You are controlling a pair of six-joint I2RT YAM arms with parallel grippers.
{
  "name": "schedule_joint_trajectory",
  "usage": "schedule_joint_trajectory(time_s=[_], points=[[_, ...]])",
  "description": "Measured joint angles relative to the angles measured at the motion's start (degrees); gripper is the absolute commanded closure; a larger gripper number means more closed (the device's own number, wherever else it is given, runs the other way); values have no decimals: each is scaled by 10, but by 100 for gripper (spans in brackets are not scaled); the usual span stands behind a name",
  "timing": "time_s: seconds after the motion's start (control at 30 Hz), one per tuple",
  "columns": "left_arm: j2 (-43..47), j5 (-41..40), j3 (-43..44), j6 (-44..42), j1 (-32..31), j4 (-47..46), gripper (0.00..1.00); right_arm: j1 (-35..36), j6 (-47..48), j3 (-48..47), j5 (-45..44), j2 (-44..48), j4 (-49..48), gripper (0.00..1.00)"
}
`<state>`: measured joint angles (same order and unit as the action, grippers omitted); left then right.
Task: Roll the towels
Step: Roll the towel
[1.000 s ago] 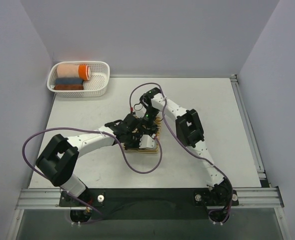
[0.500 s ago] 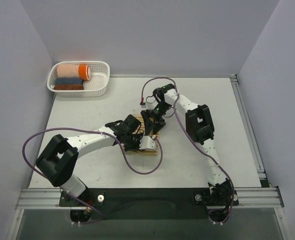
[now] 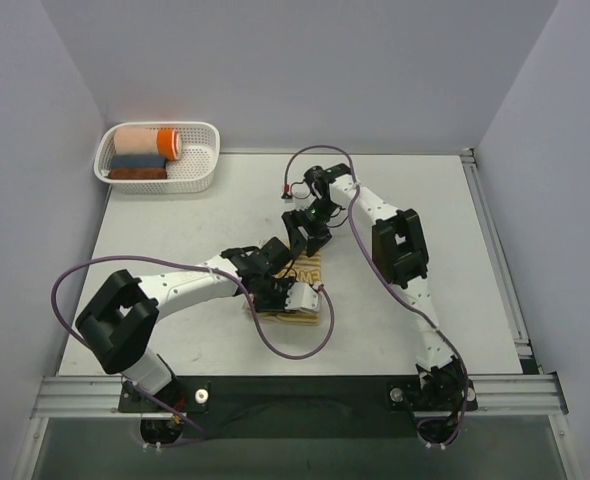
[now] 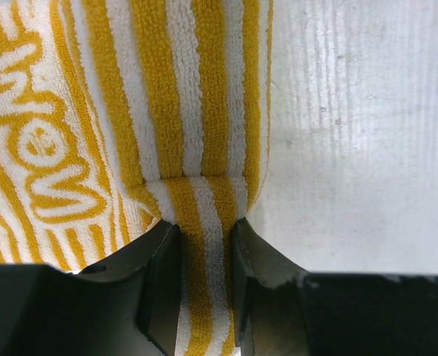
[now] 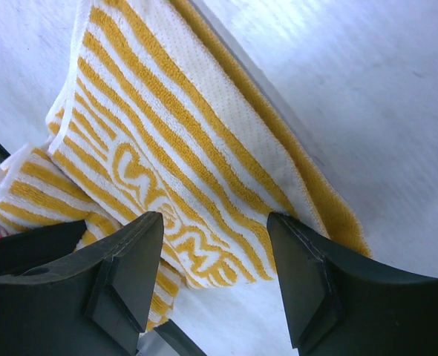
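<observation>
We have the left gripper (image 4: pixel 204 248) clenched on a narrow fold of the striped towel (image 4: pixel 159 96), which lies part-folded on the table (image 4: pixel 352 148) near its middle. The right gripper (image 5: pixel 215 248) hangs released above its lettered end. Our thin pinch may slip, or drag the cloth askew, since nothing pins the far end.

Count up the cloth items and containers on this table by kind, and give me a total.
Striped towel: 1
Rolled towels: 3, the peach-and-orange roll, grey-blue roll, reddish-brown roll
White basket: 1
Total: 5
</observation>
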<state>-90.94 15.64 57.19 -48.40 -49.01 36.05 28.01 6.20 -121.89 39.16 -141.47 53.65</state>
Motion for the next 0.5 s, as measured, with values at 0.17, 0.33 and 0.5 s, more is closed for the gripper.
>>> schedule_joint_trajectory(time_s=[0.17, 0.33, 0.5], points=[[-11, -11, 20, 30, -16, 35, 91, 22, -5, -27, -1, -16, 5, 43], [-25, -11, 33, 43, -17, 52, 90, 28, -10, -45, -2, -26, 10, 42], [-72, -3, 70, 38, -13, 86, 89, 22, -9, -29, 18, -17, 1, 36]])
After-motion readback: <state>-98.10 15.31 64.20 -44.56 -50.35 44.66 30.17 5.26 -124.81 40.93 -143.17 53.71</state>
